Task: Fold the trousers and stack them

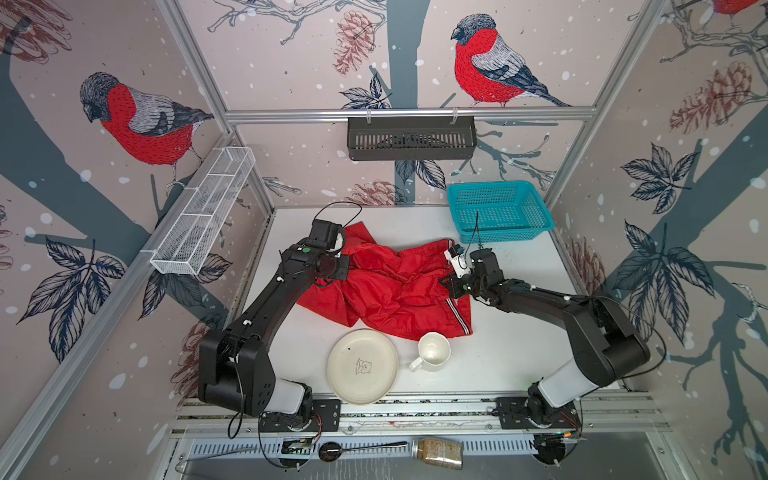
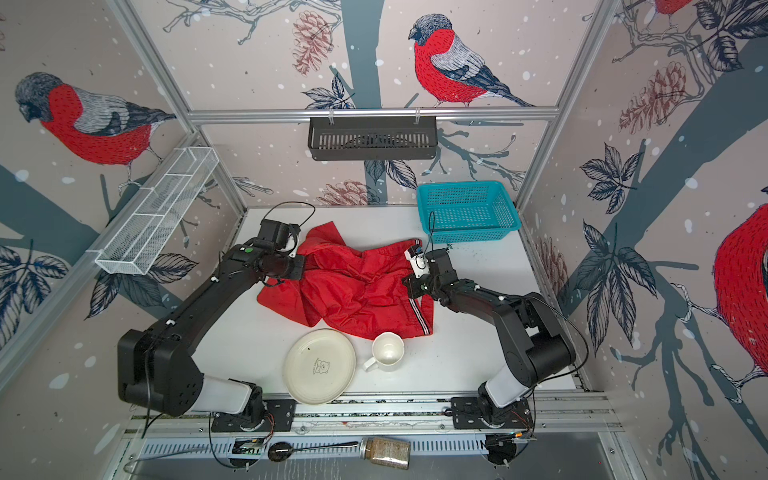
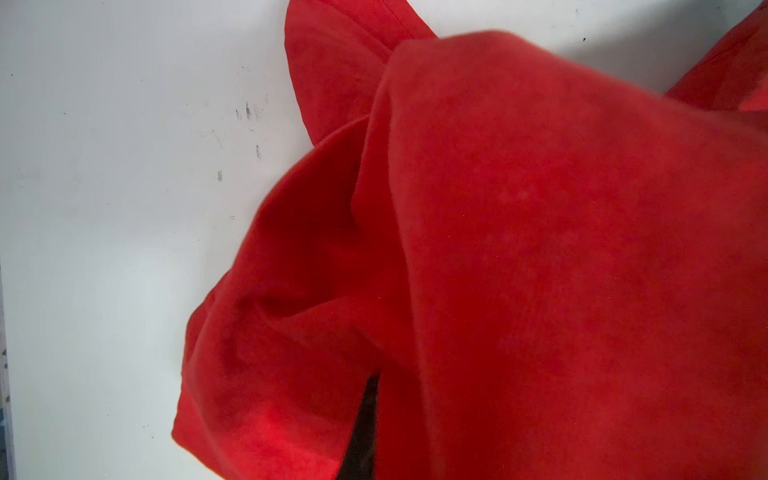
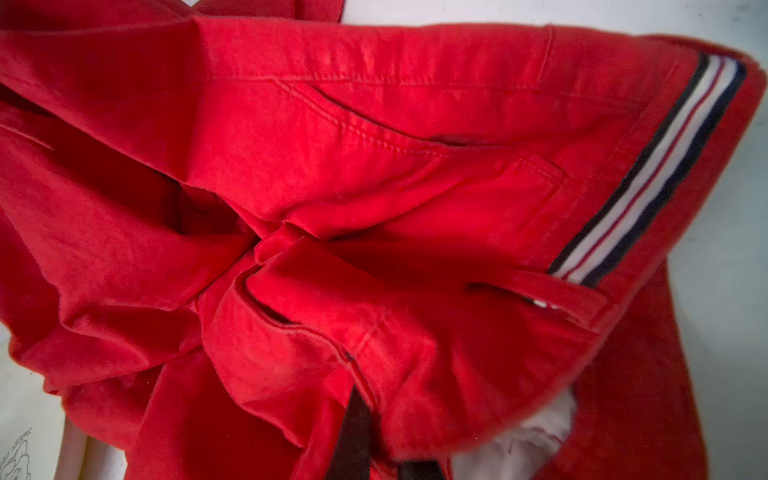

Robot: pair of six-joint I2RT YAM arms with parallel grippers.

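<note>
Fingers (image 4: 354,432) of the right gripper (image 4: 384,440) are clenched on a bunched fold of the trousers (image 4: 374,187). The red cloth is pinched between the two dark pads, near the striped band (image 4: 648,166). On the left gripper (image 3: 361,432) only a dark sliver of one finger shows, with cloth draped over it and gathered at it; it too is closed tight on the fabric.

In both top views the trousers (image 1: 395,286) (image 2: 353,286) lie crumpled at the centre of the frame on the white table (image 1: 519,340). The left gripper (image 1: 347,266) is at their left edge and the right gripper (image 1: 444,286) at their right edge, above the band (image 1: 459,316). A cream plate (image 1: 362,366) and a white mug (image 1: 432,352) sit just below the cloth, lower centre. A teal basket (image 1: 500,212) stands at the table's upper right.
</note>
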